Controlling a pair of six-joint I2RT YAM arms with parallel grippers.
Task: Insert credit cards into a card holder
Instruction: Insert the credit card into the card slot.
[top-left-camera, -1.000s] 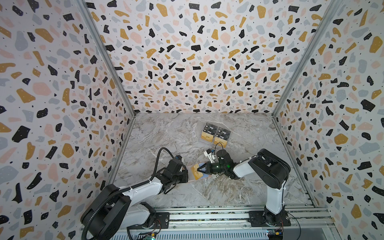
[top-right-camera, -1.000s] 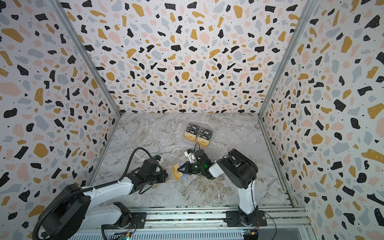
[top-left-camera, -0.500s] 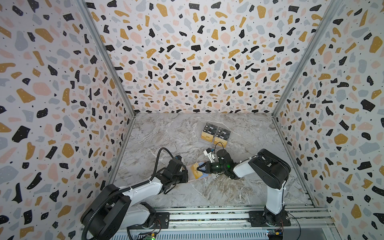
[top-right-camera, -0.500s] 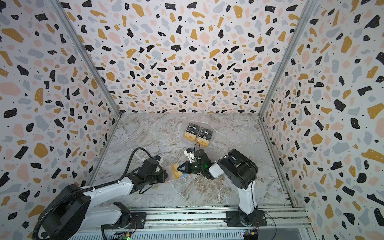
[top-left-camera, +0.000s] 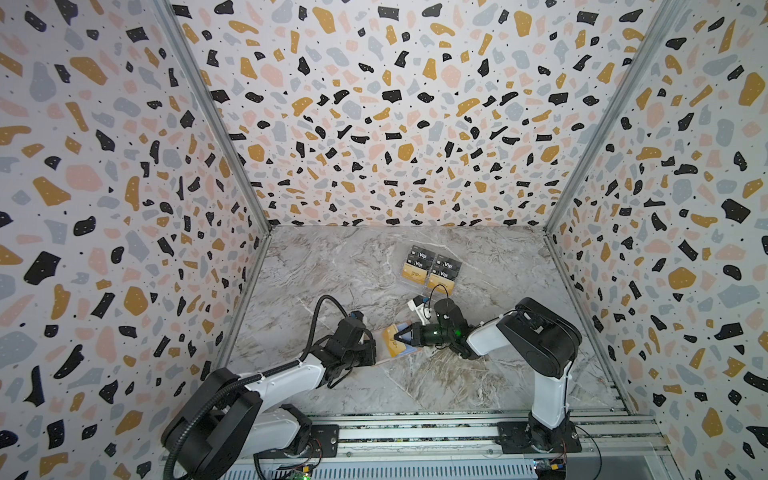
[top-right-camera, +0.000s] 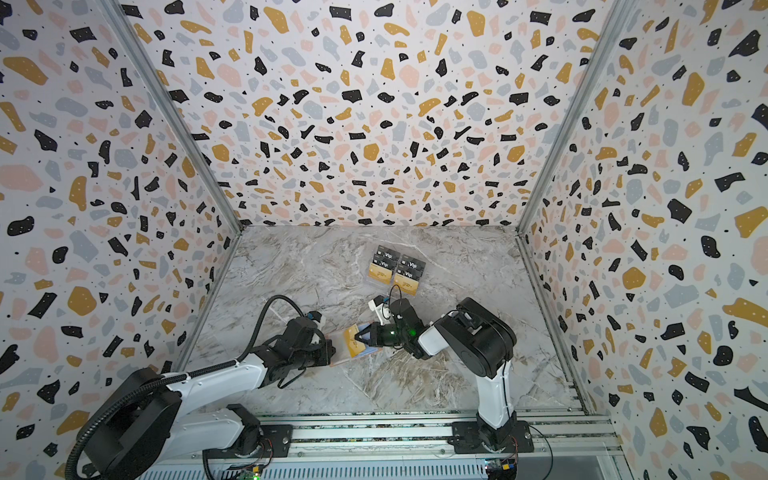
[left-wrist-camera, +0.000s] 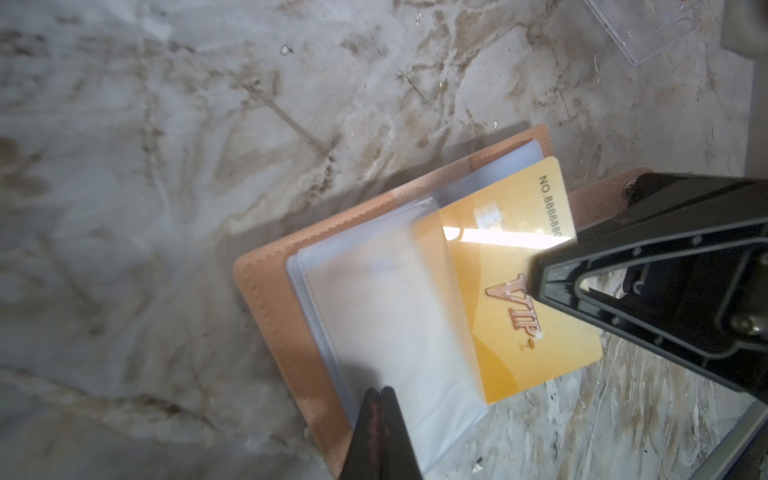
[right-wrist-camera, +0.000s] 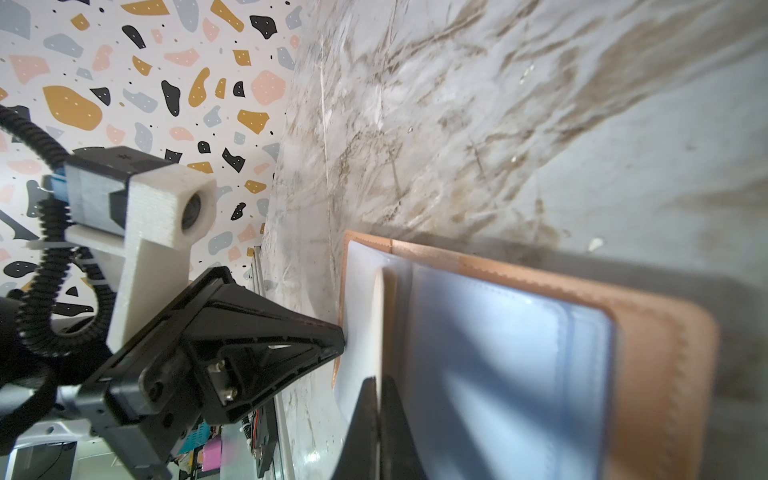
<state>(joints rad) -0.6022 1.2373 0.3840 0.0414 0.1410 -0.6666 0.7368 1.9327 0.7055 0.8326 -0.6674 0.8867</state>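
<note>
**A:** What is at the far left?

**B:** The left hand (left-wrist-camera: 380, 397), low over the table (top-left-camera: 332, 270). Its fingers are pressed together on a clear sleeve (left-wrist-camera: 386, 316) of the card holder (left-wrist-camera: 270, 299) and hold that sleeve raised off the rest.

**A:** And the holder?

**B:** It lies open and flat on the table between the two arms, peach cover down.

**A:** Next?

**B:** One gold credit card (left-wrist-camera: 503, 332) lies across the sleeves. One end is under the raised sleeve. I cannot tell whether it sits in a pocket.

**A:** Who has it?

**B:** The right hand (right-wrist-camera: 379, 384) pinches its outer edge with the jaws closed on it. From the left wrist view that hand hides part of the lettering and most of the snap tab (left-wrist-camera: 602, 193).

**A:** Anything beyond?

**B:** Farther back and to the right, well apart from the holder, is a clear stand (top-left-camera: 417, 284) with black Vip cards (top-left-camera: 422, 255) and two more credit cards (top-left-camera: 414, 273). The right arm's cable (top-left-camera: 436, 289) loops over its front edge.
</note>
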